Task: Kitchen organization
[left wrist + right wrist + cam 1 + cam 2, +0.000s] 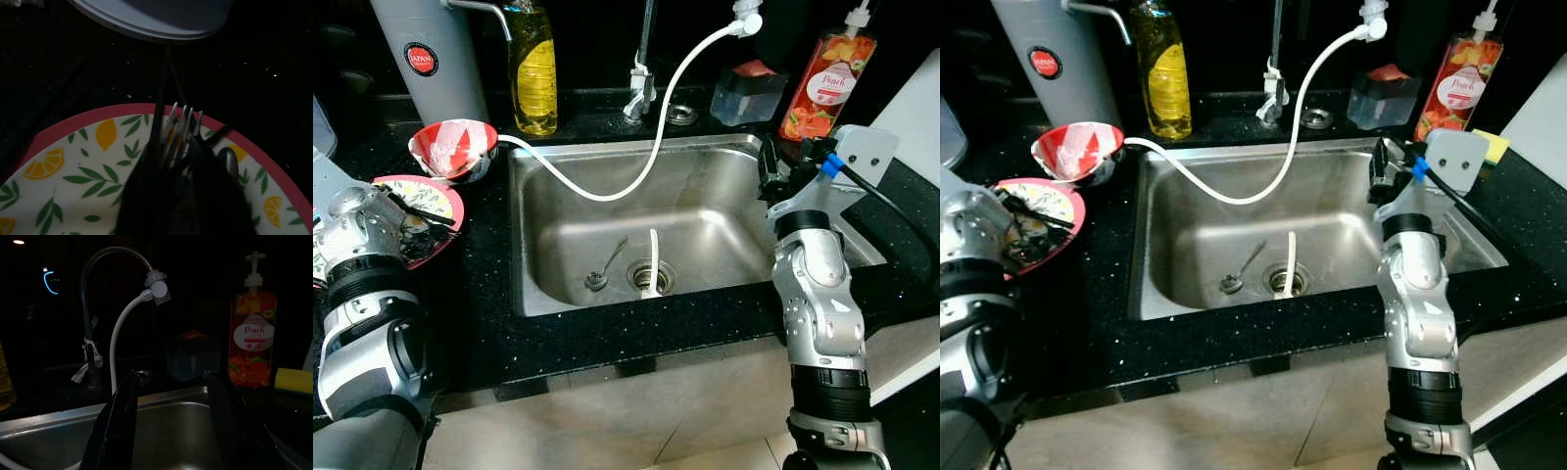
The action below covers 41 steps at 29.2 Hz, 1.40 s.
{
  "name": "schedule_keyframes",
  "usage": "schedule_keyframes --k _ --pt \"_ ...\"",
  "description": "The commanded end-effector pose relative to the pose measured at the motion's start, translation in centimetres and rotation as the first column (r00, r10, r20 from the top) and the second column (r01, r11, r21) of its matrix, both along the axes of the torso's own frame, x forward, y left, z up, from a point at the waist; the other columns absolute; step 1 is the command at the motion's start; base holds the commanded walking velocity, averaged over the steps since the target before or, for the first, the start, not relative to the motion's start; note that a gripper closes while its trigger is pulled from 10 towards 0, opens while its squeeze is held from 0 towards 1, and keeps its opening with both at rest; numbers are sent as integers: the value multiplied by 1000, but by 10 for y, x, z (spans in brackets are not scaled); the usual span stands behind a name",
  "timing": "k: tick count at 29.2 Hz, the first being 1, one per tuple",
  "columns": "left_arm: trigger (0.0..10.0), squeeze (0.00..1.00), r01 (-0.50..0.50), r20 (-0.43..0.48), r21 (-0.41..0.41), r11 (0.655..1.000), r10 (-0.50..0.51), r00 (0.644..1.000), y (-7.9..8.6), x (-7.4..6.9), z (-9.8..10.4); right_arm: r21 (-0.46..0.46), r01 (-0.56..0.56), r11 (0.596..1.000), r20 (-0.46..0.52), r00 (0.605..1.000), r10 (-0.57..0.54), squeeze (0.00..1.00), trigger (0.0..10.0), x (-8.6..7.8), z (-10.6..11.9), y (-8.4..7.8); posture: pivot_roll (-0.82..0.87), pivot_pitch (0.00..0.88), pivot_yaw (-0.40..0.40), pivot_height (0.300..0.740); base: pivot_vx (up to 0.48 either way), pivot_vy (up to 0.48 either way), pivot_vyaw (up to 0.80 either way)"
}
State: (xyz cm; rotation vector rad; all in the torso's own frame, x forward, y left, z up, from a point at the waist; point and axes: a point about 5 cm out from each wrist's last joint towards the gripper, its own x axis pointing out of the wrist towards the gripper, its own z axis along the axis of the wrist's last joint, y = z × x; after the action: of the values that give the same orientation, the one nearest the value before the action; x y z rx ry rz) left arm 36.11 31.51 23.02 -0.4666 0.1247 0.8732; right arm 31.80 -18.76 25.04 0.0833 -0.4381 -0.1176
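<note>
Gripping a silver fork (182,128) over the lemon-print plate (73,166), left jaws clenched; right jaws released.

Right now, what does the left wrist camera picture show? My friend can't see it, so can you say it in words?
The left gripper is shut on a silver fork, just over a lemon-and-leaf plate with a pink rim. The plate sits on a dark speckled counter, and a pale rounded edge shows beyond it.
</note>
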Motion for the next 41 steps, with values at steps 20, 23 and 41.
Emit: schedule_keyframes --k 20,23,41 --pt "10000 0 185 317 352 918 -303 899 -42 10 77 -3 7 1000 19 1000 -7 0 10000 1 4 -1 59 0 -33 740 0 0 0" --pt "10000 12 179 115 355 918 -233 966 -36 12 60 -3 9 1000 17 1000 -9 0 10000 1 4 -2 59 0 -30 740 0 0 0" --pt "10000 1000 139 -104 199 970 -120 987 -14 4 4 2 10 1000 13 1000 -10 0 10000 0 2 -2 62 0 -29 740 0 0 0"
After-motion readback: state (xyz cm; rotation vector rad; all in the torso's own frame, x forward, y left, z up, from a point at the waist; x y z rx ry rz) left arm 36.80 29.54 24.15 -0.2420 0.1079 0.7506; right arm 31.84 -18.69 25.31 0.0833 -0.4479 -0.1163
